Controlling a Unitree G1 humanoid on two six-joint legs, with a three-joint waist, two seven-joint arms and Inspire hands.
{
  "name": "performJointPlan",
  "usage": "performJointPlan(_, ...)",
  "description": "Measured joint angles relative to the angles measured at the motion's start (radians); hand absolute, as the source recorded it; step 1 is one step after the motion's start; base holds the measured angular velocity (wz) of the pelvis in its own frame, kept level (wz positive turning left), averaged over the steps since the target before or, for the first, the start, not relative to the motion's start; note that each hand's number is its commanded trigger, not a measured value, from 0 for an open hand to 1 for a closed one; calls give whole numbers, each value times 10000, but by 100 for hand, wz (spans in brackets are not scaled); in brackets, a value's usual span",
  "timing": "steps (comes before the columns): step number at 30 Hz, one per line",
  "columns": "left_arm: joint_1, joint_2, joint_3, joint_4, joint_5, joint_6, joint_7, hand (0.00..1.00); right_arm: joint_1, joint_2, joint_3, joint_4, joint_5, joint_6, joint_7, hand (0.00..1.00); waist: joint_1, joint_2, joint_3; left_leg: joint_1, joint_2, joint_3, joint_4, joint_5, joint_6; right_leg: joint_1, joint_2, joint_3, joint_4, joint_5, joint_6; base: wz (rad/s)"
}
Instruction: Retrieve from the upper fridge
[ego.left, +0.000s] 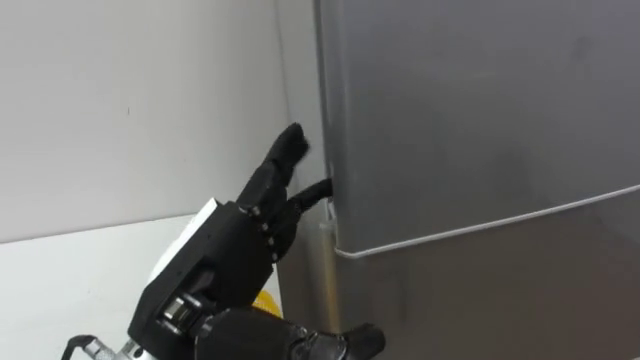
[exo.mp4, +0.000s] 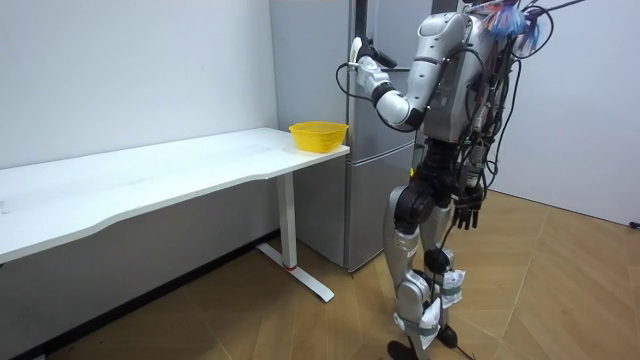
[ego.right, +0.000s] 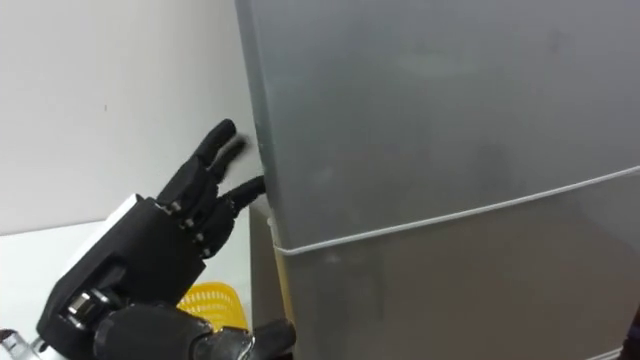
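The robot stands on the wood floor (exo.mp4: 560, 290) right in front of the grey fridge (exo.mp4: 372, 150), which sits just beside the end of the white counter (exo.mp4: 150, 180). The upper fridge door (ego.left: 480, 120) is shut and flush with the lower door (ego.left: 500, 300), a thin pale seam dividing them. The left robot hand (ego.left: 235, 250) is raised to the upper door's left edge just above that seam, its fingers (ego.left: 285, 150) straight and slightly spread, clamped on nothing; the lower fingertips touch the door's edge, while the top one is held in the air just off it. The right robot hand (exo.mp4: 467, 212) hangs by the thigh with loose, empty fingers. A yellow bowl (exo.mp4: 318, 135) sits on the counter's end nearest the fridge
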Motion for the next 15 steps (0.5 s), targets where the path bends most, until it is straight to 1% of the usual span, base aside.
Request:
performJointPlan(1, -1, 33, -143, 0, 9, 14, -110, 0, 0, 0, 0, 5, 1, 0, -3, 0, -29, 6, 1, 5, 2, 0, 2, 1, 2, 2, 0, -1, 7, 2, -2, 0)
performJointPlan(2, -1, 8, -190, 5, 7, 42, -123, 0, 5, 1, 1, 7, 7, -4, 5, 0, -70, 6, 1, 9, 4, 1, 3, 2, 3, 2, 1, -5, 14, 2, -2, 0)
performJointPlan(9, -1, 40, -168, 5, -27, 54, -256, 0, 2, -4, 32, 25, -38, 2, 35, 0, -79, -7, 1, 16, 3, 0, 1, 2, 4, 12, -6, -3, 10, 4, -4, 0)
performJointPlan(15, -2, 21, -166, 9, -59, 52, -578, 0, 3, 0, 49, 22, -60, -5, 109, 0, -92, -118, 12, -17, 4, 2, 2, 2, 4, -13, -10, -37, 1, 2, -2, 0)
